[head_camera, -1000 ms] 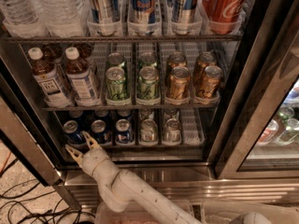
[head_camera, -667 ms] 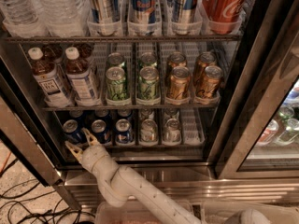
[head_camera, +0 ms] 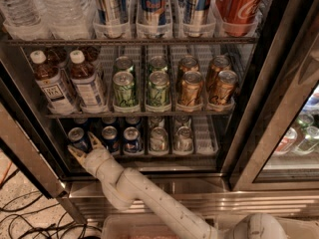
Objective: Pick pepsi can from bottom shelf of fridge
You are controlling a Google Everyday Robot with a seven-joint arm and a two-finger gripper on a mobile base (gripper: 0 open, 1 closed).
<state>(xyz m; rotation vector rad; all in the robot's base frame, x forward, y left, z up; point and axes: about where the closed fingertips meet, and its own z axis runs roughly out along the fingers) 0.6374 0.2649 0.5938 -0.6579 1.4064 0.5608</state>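
Note:
The fridge [head_camera: 259,108] stands open in front of me. Its bottom shelf [head_camera: 204,133] holds three dark blue pepsi cans in front: left [head_camera: 78,136], middle [head_camera: 109,136] and right [head_camera: 131,137]. More blue cans stand behind them. My gripper [head_camera: 83,146] is at the shelf's left front, reaching up from the white arm [head_camera: 144,193]. It is open, with its fingers [head_camera: 94,140] spread just below and beside the left pepsi can. It holds nothing.
Two silver-grey cans [head_camera: 158,138] stand right of the pepsi cans. The tier above holds bottles [head_camera: 55,83], green cans [head_camera: 124,88] and gold cans [head_camera: 192,86]. A stainless sill [head_camera: 164,166] runs along the front. Cables [head_camera: 20,218] lie on the floor at left. A second door [head_camera: 294,133] is at right.
My gripper has moved forward from over the sill to the left pepsi can. The cans have not moved.

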